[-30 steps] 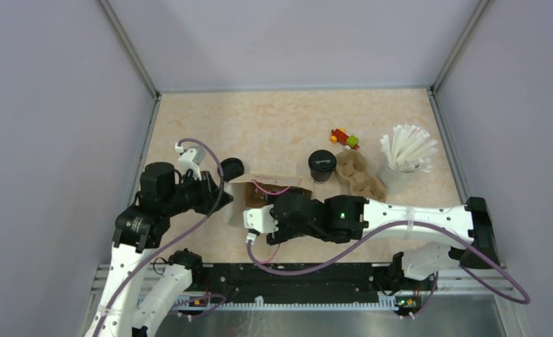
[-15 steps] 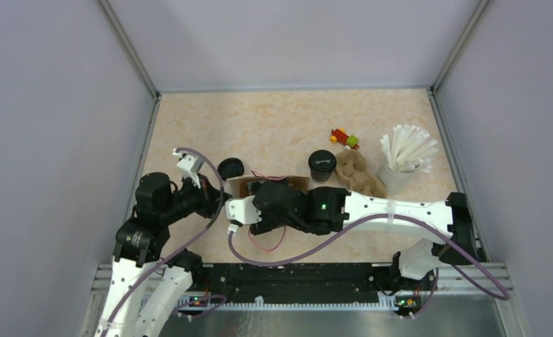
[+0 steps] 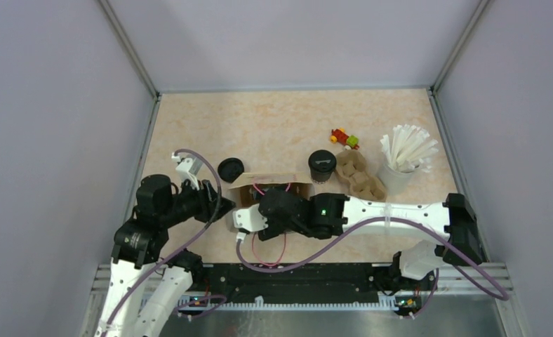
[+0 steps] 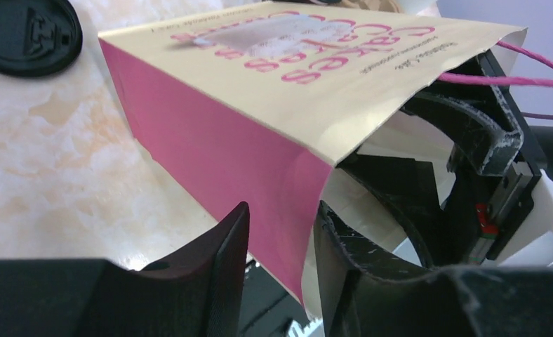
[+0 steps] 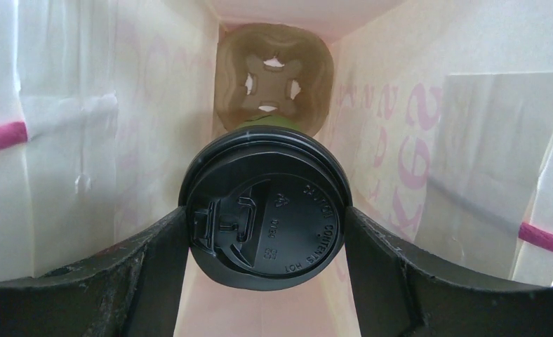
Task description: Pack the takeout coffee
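Your right gripper clamps the coffee cup by its sides inside the paper bag. The lid faces the wrist and the long axis points forward. Straight ahead, at the bag's end, sits the pulp carrier. The walls are near on both sides. Your left gripper, narrow, is open around the bag's mouth edge.

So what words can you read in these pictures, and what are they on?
"Cakes": pink letters on the paper bag.
"CONTENTS HOT": raised letters on the lid of the coffee cup.
The bag's other pink word and its small print are too blurred to read.
The mark on the other black lid is unreadable.
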Robot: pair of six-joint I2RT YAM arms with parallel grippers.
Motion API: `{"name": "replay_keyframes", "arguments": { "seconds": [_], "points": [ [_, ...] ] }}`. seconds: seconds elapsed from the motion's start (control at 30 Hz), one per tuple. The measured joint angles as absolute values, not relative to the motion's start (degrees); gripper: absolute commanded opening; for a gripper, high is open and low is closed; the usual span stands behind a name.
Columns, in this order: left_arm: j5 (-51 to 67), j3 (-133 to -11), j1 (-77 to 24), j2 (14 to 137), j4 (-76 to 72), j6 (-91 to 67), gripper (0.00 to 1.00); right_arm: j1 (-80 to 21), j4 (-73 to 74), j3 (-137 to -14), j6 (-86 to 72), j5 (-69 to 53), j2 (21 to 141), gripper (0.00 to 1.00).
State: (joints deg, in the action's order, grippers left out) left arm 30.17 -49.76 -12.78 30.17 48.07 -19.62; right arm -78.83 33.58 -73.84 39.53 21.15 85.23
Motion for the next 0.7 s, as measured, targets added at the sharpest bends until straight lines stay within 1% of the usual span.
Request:
{"name": "replay_keyframes", "arguments": {
  "seconds": [0.27,0.37,0.43,0.5,0.57,0.6,0.63,0.7],
  "points": [
    [30.4,-50.8,-12.8,30.1,53.0,-20.8,0.48,-78.8,29.6,-73.1,39.9,21.8,85.2,0.66],
    [30.4,-50.8,-12.8,30.1,53.5,-20.9,0.36,-78.8,28.0,-72.6,39.9,21.7,85.2,0.66],
    [30.4,-50.8,-12.8,30.2,53.6,-20.8,0.33,-78.8,27.2,-71.8,39.9,21.3,85.1,0.66],
    [30.4,-50.8,-12.8,30.3,53.6,-20.8,0.33,-78.8,26.9,-71.2,39.9,20.7,85.1,0.66],
    [30.4,-50.7,-12.8,30.3,53.6,-20.7,0.37,-78.8,26.7,-70.7,40.0,19.9,85.1,0.66],
    [30.4,-50.7,-12.8,30.3,53.6,-20.7,0.37,-78.8,26.5,-70.5,40.1,19.5,85.1,0.66],
    [30.5,-50.7,-12.8,30.3,53.5,-20.6,0.35,-78.8,26.5,-70.5,40.1,19.4,85.1,0.66],
    [30.5,-50.5,-12.8,30.3,53.2,-20.6,0.24,-78.8,25.9,-70.2,40.1,19.4,85.1,0.66]
  ]
}}
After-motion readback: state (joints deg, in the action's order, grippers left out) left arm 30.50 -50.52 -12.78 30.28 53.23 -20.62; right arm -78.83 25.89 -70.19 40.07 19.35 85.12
